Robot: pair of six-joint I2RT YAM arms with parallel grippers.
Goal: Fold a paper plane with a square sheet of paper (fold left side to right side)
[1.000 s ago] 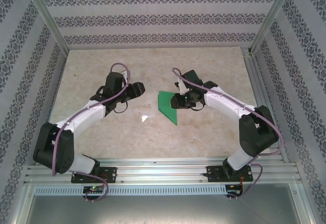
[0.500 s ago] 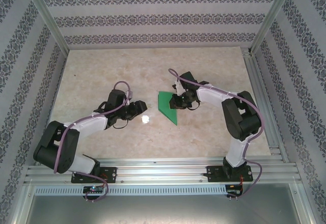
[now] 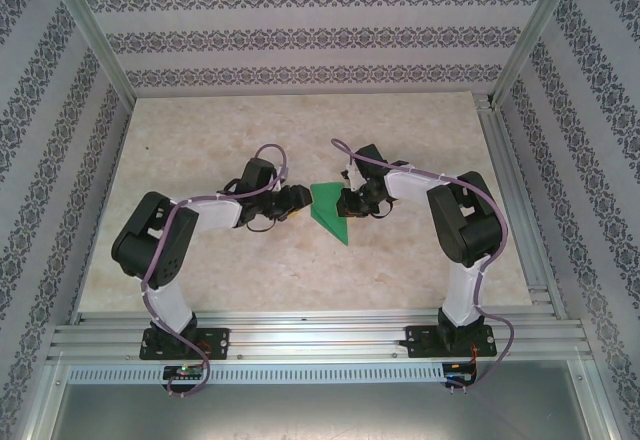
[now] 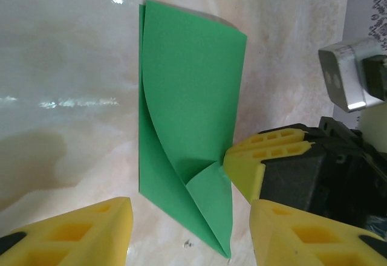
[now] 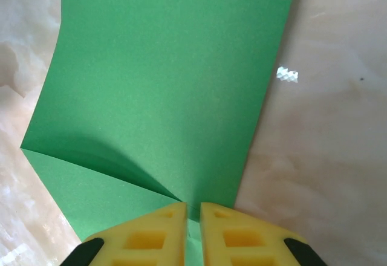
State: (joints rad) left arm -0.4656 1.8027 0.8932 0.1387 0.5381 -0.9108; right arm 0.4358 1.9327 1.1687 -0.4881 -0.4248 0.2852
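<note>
Paper (image 3: 326,212) pinched by right hand (image 5: 193,210).

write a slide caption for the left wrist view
Open left gripper faces folded green paper; right gripper pinches its edge.

Paper (image 3: 328,210), green, folded: 1 piece.
Arms: 2, namely left arm (image 3: 165,245) and right arm (image 3: 460,225).
Grippers: 2, namely left gripper (image 3: 299,199) and right gripper (image 3: 344,201).
Yellow fingers (image 4: 91,230): 4, two per gripper.
Table (image 3: 300,125): 1.
Patterned walls (image 3: 300,40): 3.
Purple cables (image 3: 268,149): 2.
</note>
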